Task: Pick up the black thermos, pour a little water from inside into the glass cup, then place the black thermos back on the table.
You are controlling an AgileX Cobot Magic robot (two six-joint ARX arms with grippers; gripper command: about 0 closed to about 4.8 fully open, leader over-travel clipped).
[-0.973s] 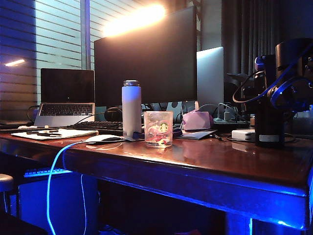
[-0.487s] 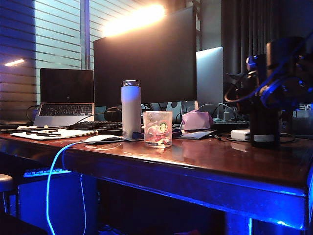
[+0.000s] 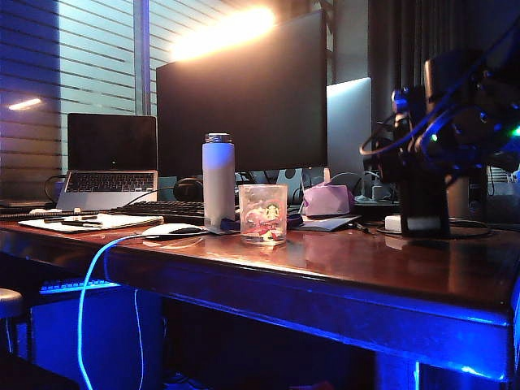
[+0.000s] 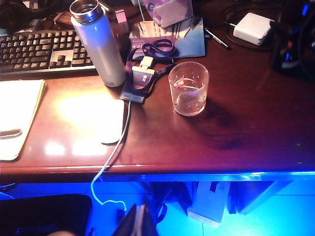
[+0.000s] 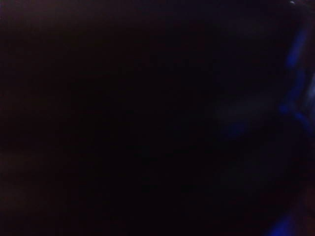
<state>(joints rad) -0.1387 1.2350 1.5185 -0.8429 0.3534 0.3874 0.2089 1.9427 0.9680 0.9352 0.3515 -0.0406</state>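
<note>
Reddish-brown table (image 3: 341,268), right gripper (image 3: 422,154) clamping black thermos (image 3: 424,207) upright

Thermos carried left

The right gripper (image 3: 424,154), clamped on the thermos (image 3: 424,213), has swung it left across the table (image 3: 341,264), closer to the cup (image 3: 263,214) and slightly higher in the exterior view.

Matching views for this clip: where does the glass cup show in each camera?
Exterior view: the glass cup stands near the centre on the table, just right of the white bottle.
Left wrist view: the cup appears near the middle, apart from the white bottle.
Right wrist view: not visible; the picture is almost wholly dark.
Shared landmark: the white bottle.
</note>
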